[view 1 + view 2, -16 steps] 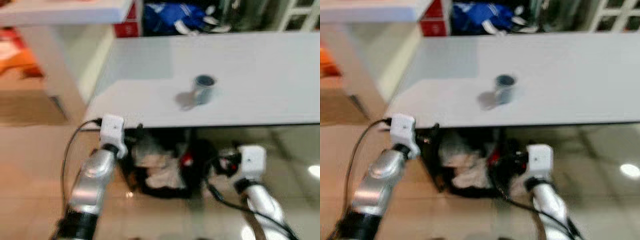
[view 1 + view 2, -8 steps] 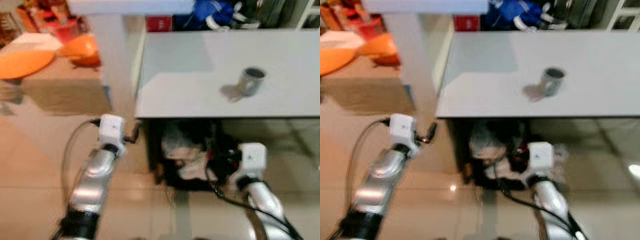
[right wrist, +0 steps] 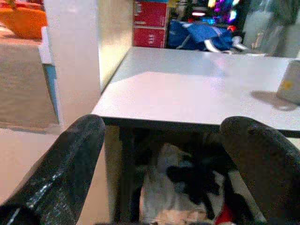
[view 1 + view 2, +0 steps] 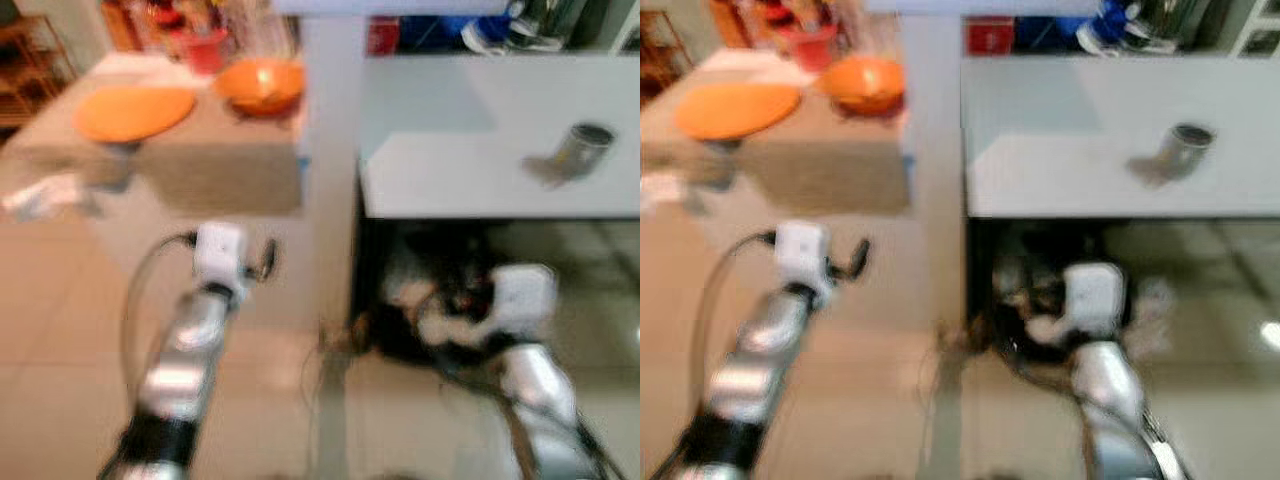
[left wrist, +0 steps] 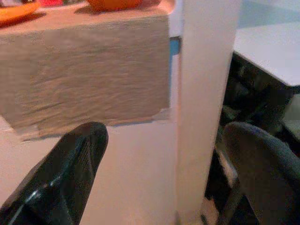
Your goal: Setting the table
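Note:
An orange plate (image 4: pixel 135 110) and an orange bowl (image 4: pixel 260 85) sit on a low table draped in beige cloth (image 4: pixel 220 175) at the upper left. A metal cup (image 4: pixel 580 148) stands on the white table (image 4: pixel 460 175) at the right. My left gripper (image 5: pixel 165 136) is open with nothing between its fingers and faces the beige cloth and a white pillar. My right gripper (image 3: pixel 166 129) is open too, held low before the white table's front edge. Both arms are low over the tiled floor, and the eye views are blurred.
A white pillar (image 4: pixel 330 150) stands between the two tables. Dark bags and cloths (image 4: pixel 430 300) fill the space under the white table. A blue bag (image 3: pixel 201 35) and red boxes (image 3: pixel 150 21) lie behind it. A small pale object (image 4: pixel 40 195) lies at the left.
The camera has swung to the left: the cloth-covered table with the orange plate and bowl has come into view, and the white table with the cup has slid right. Both grippers stay open.

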{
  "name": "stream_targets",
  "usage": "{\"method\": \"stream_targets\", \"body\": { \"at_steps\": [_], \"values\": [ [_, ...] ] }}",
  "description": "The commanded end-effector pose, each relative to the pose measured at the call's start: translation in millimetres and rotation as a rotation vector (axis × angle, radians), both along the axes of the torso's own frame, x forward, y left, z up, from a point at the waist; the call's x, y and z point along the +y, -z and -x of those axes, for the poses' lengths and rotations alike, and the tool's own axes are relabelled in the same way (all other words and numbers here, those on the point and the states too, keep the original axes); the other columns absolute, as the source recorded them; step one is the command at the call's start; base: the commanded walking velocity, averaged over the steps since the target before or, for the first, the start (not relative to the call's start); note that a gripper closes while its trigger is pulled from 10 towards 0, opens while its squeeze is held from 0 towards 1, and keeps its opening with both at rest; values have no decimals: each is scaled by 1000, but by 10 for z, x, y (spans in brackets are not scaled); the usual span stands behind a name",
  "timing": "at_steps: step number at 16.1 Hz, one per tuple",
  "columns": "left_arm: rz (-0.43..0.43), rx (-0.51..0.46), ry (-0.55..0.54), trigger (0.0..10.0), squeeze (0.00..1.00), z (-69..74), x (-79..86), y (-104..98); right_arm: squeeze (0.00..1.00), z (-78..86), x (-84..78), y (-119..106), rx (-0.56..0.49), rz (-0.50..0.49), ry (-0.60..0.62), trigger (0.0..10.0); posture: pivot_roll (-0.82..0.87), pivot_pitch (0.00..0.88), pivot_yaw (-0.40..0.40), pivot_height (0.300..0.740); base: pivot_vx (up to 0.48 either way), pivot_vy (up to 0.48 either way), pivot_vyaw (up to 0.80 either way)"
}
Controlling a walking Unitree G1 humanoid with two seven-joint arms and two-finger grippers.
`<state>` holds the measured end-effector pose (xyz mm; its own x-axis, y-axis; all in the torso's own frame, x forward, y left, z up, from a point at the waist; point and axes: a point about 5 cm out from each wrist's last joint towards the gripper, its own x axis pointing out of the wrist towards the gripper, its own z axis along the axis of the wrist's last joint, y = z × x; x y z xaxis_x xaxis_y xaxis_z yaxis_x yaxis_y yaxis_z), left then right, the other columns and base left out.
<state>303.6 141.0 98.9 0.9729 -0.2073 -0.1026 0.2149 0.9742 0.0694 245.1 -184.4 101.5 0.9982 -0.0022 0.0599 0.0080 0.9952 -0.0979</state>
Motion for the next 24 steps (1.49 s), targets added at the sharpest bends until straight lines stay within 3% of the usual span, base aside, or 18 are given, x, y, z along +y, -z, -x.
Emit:
{"method": "stream_targets", "body": {
  "at_steps": [1, 6, 7, 9, 13, 24],
  "values": [
    [-17, -31, -28, 10000, 0, -56, 107, -93, 1000, -29, 9, -121, -63, -2, 21, 10000, -101, 0, 31, 740, 0, 480, 0],
    [-14, -86, -69, 10000, 0, -182, 165, -251, 1000, -75, 85, -159, -82, 1, 3, 10000, -91, 0, 32, 740, 0, 480, 0],
    [-23, -91, -67, 10000, 0, -193, 164, -257, 0, -83, 96, -161, -85, 10, -2, 10000, -90, 0, 33, 740, 0, 480, 0],
    [-50, -112, -69, 10000, 0, -197, 160, -268, 0, -90, 103, -171, -90, 17, -9, 10000, -90, 0, 33, 740, 0, 480, 0],
    [-17, -153, -35, 10000, 0, -179, 31, -368, 0, -108, 131, -286, -169, 60, -10, 10000, -87, 0, 28, 740, 232, 0, 0],
    [-22, -165, 5, 10000, 0, -208, -31, -395, 0, -109, 111, -181, -134, 57, 9, 10000, -87, 0, 33, 740, 480, 0, 0]
  ]
}}
